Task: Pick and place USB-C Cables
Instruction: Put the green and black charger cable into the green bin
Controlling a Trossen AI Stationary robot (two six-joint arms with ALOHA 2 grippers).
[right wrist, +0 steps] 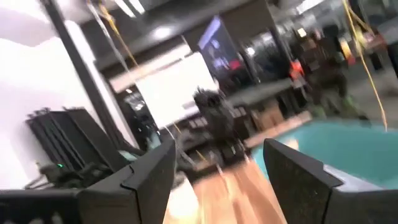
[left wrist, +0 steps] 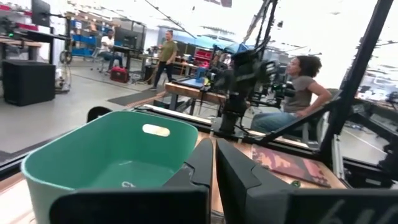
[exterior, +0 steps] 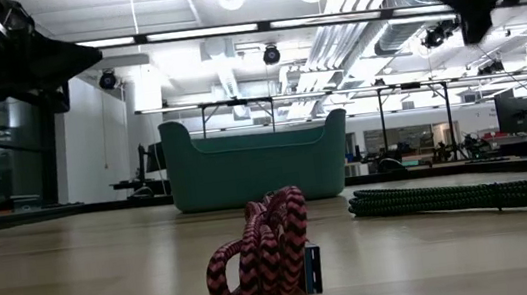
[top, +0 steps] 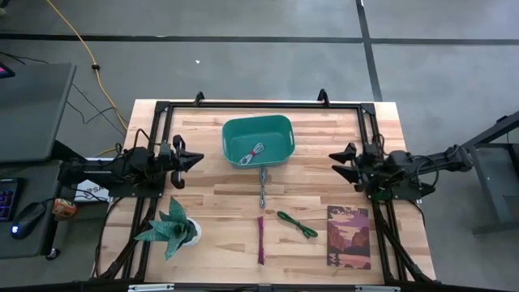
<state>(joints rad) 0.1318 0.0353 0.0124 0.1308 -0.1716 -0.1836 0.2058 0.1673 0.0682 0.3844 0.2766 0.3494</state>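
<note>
Hardly any legible text, label, brand, number or sign is found in any view; the title on the illustrated book cover [top: 349, 237] is partly legible and seems to read 'Yosemite'.

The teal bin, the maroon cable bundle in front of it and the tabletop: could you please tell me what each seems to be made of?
The teal bin looks like moulded plastic: smooth, matte, one-piece walls with rounded corners. The maroon cable bundle appears sheathed in woven fabric, showing a red-and-black zigzag braid, with a metal plug end. The tabletop looks like light wood, butcher-block style, judging by its joined strips and grain.
</note>
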